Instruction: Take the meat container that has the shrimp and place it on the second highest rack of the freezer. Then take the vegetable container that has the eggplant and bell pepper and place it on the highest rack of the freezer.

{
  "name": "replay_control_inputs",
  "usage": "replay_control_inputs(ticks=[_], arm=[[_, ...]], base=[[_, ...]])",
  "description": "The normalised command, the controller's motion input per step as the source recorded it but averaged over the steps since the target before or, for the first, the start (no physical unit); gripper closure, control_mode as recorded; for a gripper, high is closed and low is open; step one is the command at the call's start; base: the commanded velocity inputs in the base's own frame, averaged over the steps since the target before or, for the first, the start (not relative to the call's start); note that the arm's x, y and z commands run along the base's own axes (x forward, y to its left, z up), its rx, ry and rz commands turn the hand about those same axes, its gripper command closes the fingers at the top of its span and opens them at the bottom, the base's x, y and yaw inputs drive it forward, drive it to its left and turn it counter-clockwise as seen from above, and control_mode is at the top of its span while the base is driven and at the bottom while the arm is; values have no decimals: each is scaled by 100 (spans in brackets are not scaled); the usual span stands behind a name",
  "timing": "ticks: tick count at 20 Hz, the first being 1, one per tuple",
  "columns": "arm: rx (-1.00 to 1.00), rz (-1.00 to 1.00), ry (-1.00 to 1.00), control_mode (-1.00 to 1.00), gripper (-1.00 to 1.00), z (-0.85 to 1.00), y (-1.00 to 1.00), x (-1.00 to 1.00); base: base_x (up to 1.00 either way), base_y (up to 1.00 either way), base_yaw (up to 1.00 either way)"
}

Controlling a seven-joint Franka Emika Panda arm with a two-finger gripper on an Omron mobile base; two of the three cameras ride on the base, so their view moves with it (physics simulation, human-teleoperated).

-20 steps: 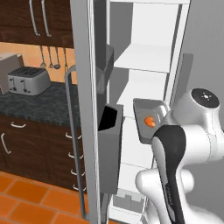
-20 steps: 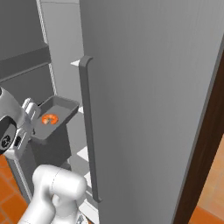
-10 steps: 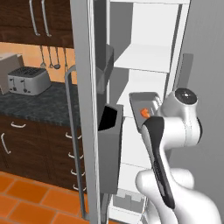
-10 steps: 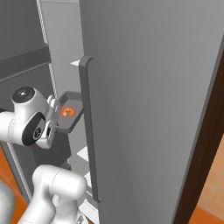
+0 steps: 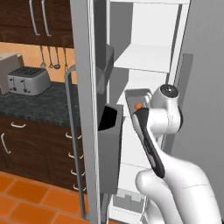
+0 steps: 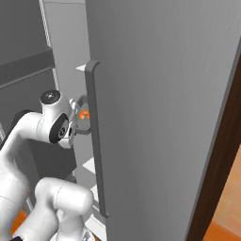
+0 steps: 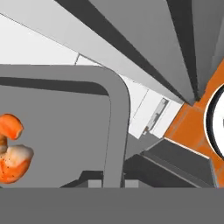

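Note:
The meat container (image 5: 134, 97), a shallow grey dish with an orange shrimp (image 5: 138, 106) in it, hangs inside the open freezer (image 5: 148, 78), just below the upper white shelf (image 5: 146, 57). My gripper (image 7: 109, 183) is shut on its rim (image 7: 116, 131), and the shrimp (image 7: 11, 153) lies at the left of the hand view. In the right base view the shrimp (image 6: 84, 114) peeks out beside my wrist, behind the long door handle (image 6: 94, 141). The vegetable container is out of view.
The freezer's open door (image 5: 85, 109) stands left of the arm with grey bins (image 5: 109, 148) on its inside. A toaster (image 5: 27, 81) sits on the dark counter (image 5: 39, 103) at the far left. A closed grey door (image 6: 160, 117) stands right of the arm.
The arm has swung the meat container up and inward, from in front of the freezer to between its shelves. The grip on it has held.

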Motion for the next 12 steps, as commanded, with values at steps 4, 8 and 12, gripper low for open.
replay_control_inputs(ticks=[4,8,12], arm=[[0,-6,5,-100,100,-25,-28,92],[0,-12,7,-100,100,-24,-18,89],[0,-14,3,-100,100,-12,-22,83]], base=[[0,0,0],[0,0,0],[0,0,0]])
